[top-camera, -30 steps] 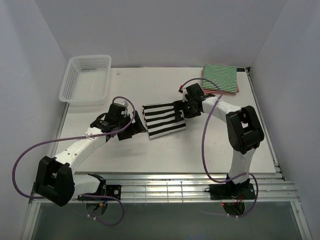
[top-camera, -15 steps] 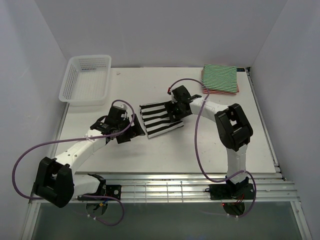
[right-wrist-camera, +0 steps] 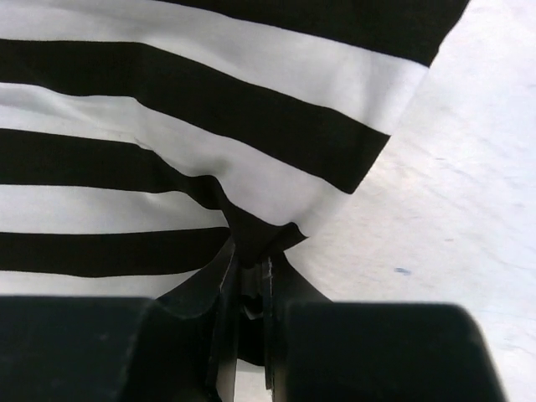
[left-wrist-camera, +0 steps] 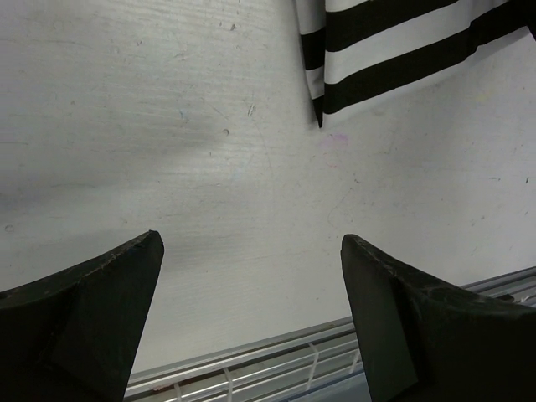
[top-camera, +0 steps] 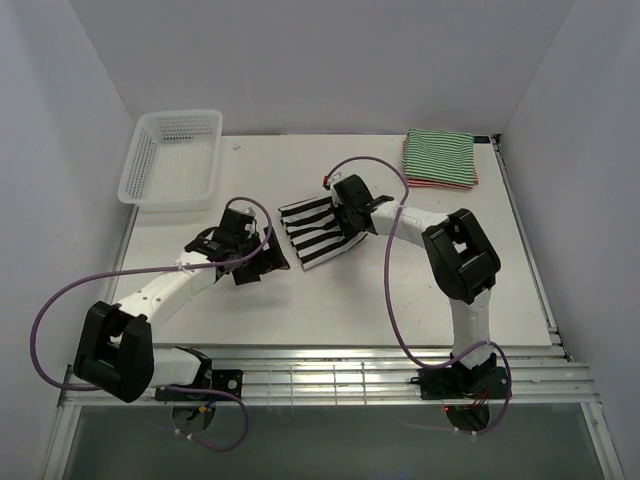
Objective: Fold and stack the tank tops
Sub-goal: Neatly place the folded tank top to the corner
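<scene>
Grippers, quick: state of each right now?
Left gripper: open, holding nothing, above the table near the black-and-white tank top.
Right gripper: shut on a pinched edge of the black-and-white tank top.

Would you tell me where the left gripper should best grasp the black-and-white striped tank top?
Black-and-white tank top: probably its flat, free corner nearest the open left gripper, from the left; the right gripper pinches the opposite side.

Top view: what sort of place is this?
Probably a robot test booth, not a home: a white table boxed in by white walls, with the left arm and right arm mounted at its near edge.
</scene>
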`<state>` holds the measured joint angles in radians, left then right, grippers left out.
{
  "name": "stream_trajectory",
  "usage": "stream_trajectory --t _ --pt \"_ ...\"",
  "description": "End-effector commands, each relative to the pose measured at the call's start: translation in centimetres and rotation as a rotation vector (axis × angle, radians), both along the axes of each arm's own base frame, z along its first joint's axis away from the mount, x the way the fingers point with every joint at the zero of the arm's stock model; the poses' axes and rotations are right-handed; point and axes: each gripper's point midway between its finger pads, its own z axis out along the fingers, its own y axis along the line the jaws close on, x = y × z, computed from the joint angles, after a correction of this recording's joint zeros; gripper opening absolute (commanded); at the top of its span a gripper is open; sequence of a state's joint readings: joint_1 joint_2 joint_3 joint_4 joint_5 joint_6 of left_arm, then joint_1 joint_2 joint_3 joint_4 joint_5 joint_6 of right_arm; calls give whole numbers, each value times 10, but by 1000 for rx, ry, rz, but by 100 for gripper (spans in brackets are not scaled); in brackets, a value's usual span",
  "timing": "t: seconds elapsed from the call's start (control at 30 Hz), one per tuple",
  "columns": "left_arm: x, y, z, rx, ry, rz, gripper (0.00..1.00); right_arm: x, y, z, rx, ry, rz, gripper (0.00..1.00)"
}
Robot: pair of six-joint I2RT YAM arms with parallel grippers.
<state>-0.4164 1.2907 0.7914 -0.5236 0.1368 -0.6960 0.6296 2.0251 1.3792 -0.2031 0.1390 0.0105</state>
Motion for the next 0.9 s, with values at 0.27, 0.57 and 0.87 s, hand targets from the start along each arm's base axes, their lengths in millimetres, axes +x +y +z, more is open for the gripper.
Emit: stream_trajectory --t 0.27,0.57,0.87 --pt "42 10 30 23 -82 59 98 86 -110 102 -324 -312 -162 8" --pt "72 20 31 46 -84 89 98 146 -154 165 -409 -483 -219 8" --pt "91 22 10 44 -37 97 98 182 -175 206 -457 -565 -283 8"
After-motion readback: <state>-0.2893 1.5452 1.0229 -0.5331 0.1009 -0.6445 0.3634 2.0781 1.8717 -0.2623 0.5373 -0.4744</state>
